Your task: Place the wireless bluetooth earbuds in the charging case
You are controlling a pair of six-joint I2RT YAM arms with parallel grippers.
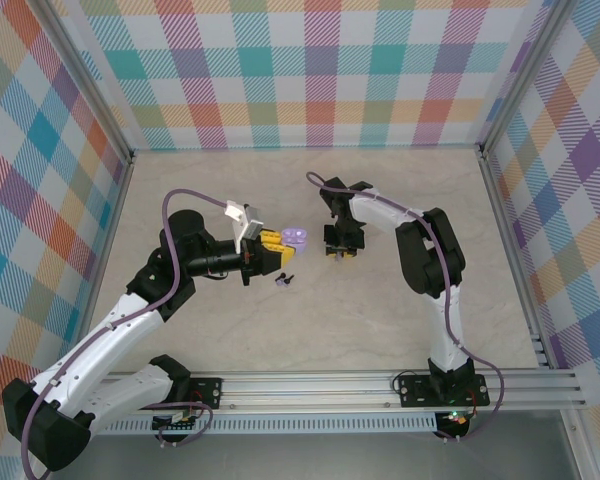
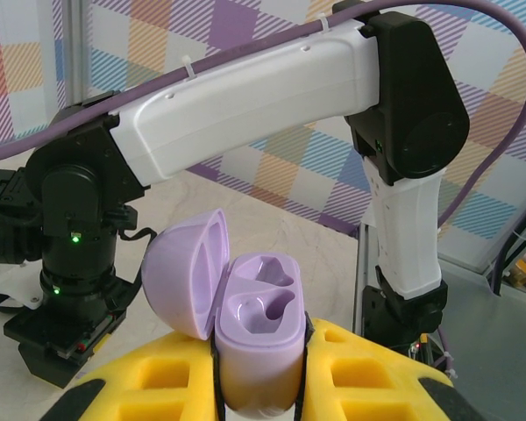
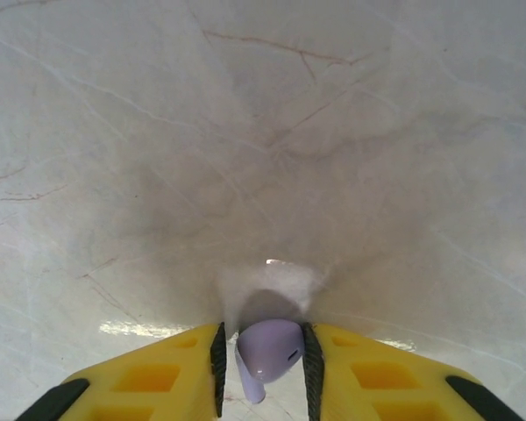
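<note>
Nearest us, two loose earbuds point(image 1: 283, 281), one lavender and one black, lie close together on the table point(image 1: 380, 330); they are too small for us to tell whether they touch. Just beyond them, the left gripper point(image 2: 261, 377) is clamped on the lower body of the lavender charging case point(image 2: 259, 307). Its lid point(image 2: 182, 272) is swung open to one side and both wells point(image 2: 265, 274) are empty. Across from it, the right gripper point(image 3: 263, 368) stands open around a lavender earbud's rounded head, low over the table.

We judge the earbud very light, hard and glossy, so it could twist or slip out from between the pads. A gentle pinch across the head suits it. The case seems rigid but smooth, with the hinge its weak point, so we hold the body and never the lid.
</note>
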